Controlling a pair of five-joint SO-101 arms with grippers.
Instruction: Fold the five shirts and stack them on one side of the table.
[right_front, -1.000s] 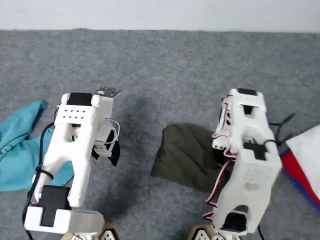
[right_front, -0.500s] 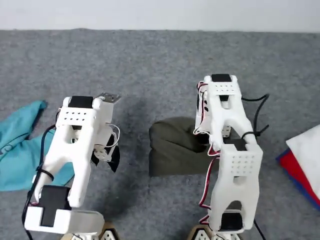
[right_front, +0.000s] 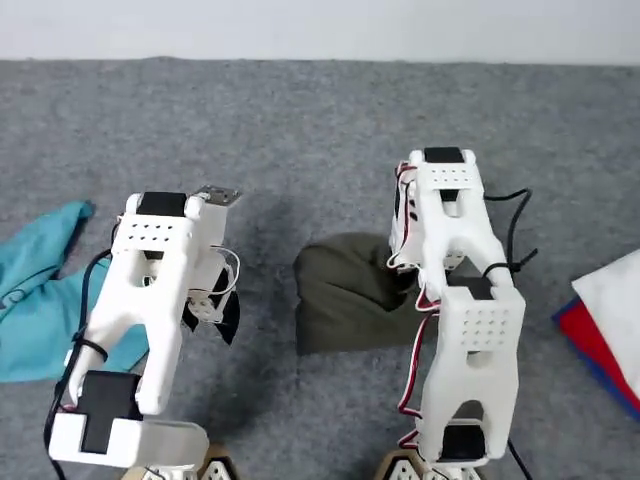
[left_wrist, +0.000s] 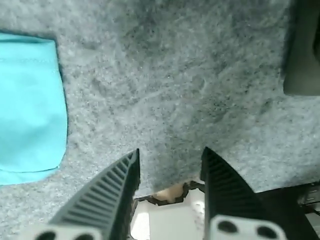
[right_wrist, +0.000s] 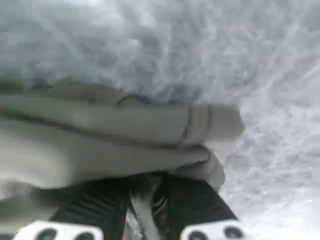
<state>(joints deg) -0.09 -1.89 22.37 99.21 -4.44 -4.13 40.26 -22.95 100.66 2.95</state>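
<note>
A dark olive shirt (right_front: 345, 292) lies folded in the middle of the grey felt table, beside the right arm. My right gripper (right_wrist: 149, 186) is shut on the olive shirt's (right_wrist: 110, 135) edge, with cloth bunched between its black fingers. A teal shirt (right_front: 38, 290) lies crumpled at the table's left edge. My left gripper (left_wrist: 169, 167) hangs open over bare felt, with the teal shirt (left_wrist: 27, 105) off to one side and nothing between its fingers. A white shirt (right_front: 615, 300) lies on a red one (right_front: 590, 345) at the right edge.
Grey felt (right_front: 300, 130) covers the whole table, with free room across its far half. The two arm bases stand at the near edge. A pale wall runs behind the table's far edge.
The right arm has swung left and forward, dragging the olive shirt leftward with it; in the last half second the shirt shifted only slightly. The left arm barely moved.
</note>
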